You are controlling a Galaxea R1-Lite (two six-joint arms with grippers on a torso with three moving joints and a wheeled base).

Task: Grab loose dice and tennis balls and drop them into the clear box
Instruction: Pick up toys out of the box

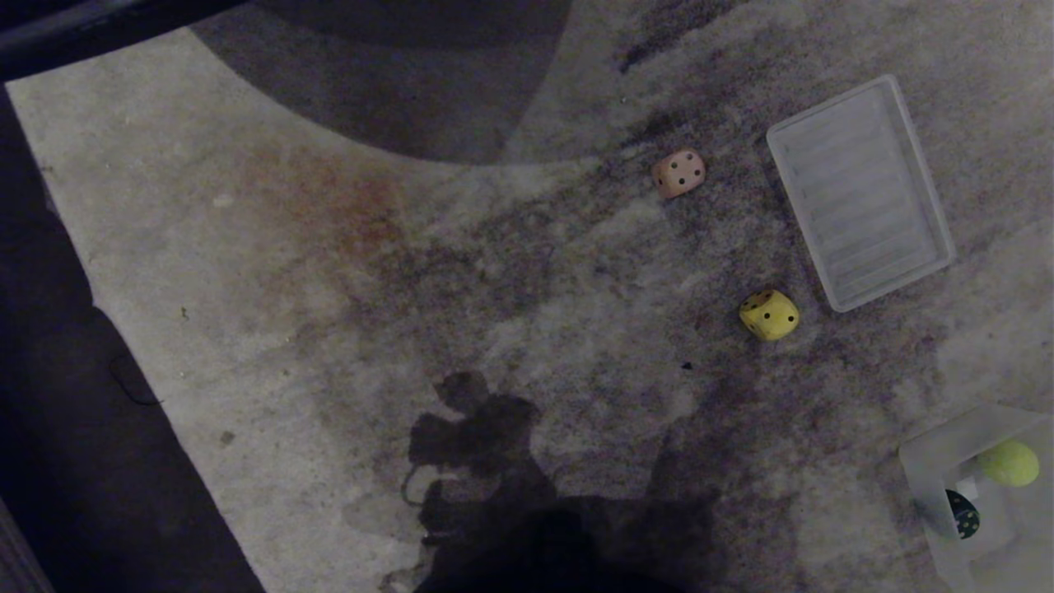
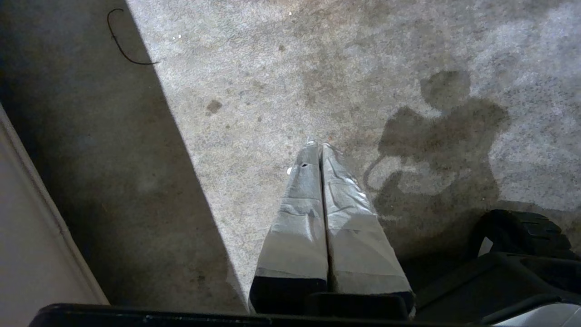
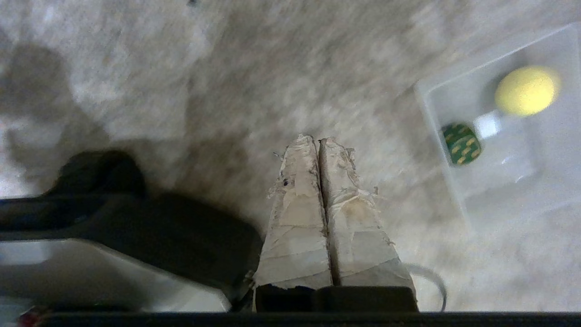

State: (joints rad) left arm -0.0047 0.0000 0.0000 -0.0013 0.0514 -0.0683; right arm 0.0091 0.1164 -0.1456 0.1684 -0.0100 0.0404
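On the carpet a tan die [image 1: 679, 173] lies toward the far side and a yellow die [image 1: 769, 315] nearer. The clear box [image 1: 922, 461] stands at the near right; in it are a tennis ball [image 1: 1009, 463] and a dark green die [image 1: 962, 515]. In the right wrist view the clear box [image 3: 435, 104] holds the tennis ball [image 3: 526, 91] and the green die [image 3: 461, 144]. My right gripper [image 3: 317, 140] is shut and holds nothing, hanging over bare carpet beside the box. My left gripper [image 2: 317, 145] is shut, empty, over carpet. Neither arm shows in the head view.
A flat ribbed translucent lid [image 1: 859, 191] lies on the carpet beyond the yellow die. Dark floor [image 1: 74, 428] borders the carpet on the left, with a pale wall edge [image 2: 27, 218]. My base [image 3: 113, 227] shows dark beside the right gripper.
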